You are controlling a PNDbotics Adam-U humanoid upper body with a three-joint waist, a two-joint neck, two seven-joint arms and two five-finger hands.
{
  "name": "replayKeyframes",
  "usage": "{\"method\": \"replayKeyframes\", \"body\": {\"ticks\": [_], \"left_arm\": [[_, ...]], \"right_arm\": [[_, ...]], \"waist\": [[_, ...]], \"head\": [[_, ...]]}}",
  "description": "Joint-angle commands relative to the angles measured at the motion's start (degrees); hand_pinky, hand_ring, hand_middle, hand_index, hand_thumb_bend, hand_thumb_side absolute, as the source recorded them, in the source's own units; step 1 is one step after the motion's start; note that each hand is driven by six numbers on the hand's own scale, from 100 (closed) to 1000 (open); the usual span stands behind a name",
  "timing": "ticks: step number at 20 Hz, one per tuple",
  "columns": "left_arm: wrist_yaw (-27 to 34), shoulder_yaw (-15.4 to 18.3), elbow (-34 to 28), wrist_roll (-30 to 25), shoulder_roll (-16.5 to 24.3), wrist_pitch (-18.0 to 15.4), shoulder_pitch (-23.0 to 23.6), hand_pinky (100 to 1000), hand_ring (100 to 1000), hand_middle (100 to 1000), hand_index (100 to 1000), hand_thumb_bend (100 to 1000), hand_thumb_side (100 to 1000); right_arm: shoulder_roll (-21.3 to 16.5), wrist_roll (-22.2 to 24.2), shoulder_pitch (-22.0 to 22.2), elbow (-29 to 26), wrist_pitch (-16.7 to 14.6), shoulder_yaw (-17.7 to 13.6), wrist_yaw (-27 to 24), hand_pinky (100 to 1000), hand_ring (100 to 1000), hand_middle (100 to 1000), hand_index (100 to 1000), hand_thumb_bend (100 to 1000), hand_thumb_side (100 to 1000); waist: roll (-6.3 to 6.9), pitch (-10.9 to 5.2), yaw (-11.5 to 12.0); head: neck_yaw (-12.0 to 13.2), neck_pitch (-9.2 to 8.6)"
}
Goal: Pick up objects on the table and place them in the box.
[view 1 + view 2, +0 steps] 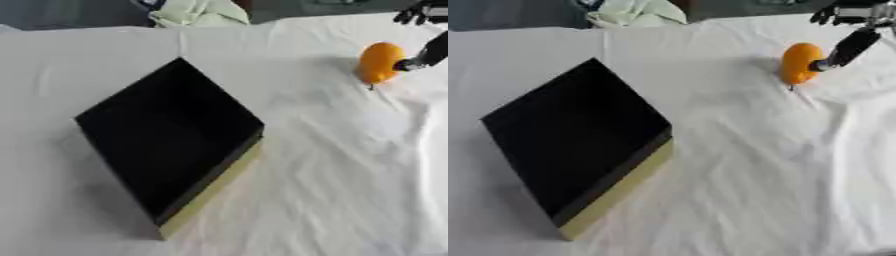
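An orange egg-shaped object (801, 62) lies on the white cloth at the far right. My right hand (849, 46) comes in from the upper right corner. One black digit slants down and its tip touches the object's right side. The other fingers (833, 15) hang apart above and behind it, not around it. A black open box (166, 135) with a pale yellow side wall sits left of centre, turned corner-on, and nothing shows inside it. My left hand is in neither view.
A wrinkled white tablecloth (350, 175) covers the table. A bundle of light green fabric (201, 12) lies at the far edge, behind the box.
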Motion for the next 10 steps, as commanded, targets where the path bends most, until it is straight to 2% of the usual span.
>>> {"method": "replayKeyframes", "body": {"ticks": [1, 10], "left_arm": [[-0.2, 0.3, -0.5, -0.1, 1.1, -0.4, -0.8, 431, 481, 621, 492, 110, 680], [-0.1, 0.2, -0.3, -0.3, 0.9, -0.5, -1.0, 430, 480, 621, 490, 104, 684]], "right_arm": [[-0.6, -0.5, -2.1, 1.8, 0.5, -0.7, 2.0, 843, 886, 889, 974, 460, 416], [1.9, -2.3, -5.0, 8.7, 1.8, -1.8, 7.6, 845, 892, 892, 970, 475, 395]], "waist": [[-0.04, -0.87, 0.1], [-0.04, -0.17, 0.8]], "head": [[-0.3, -0.72], [-0.9, -1.47]]}}
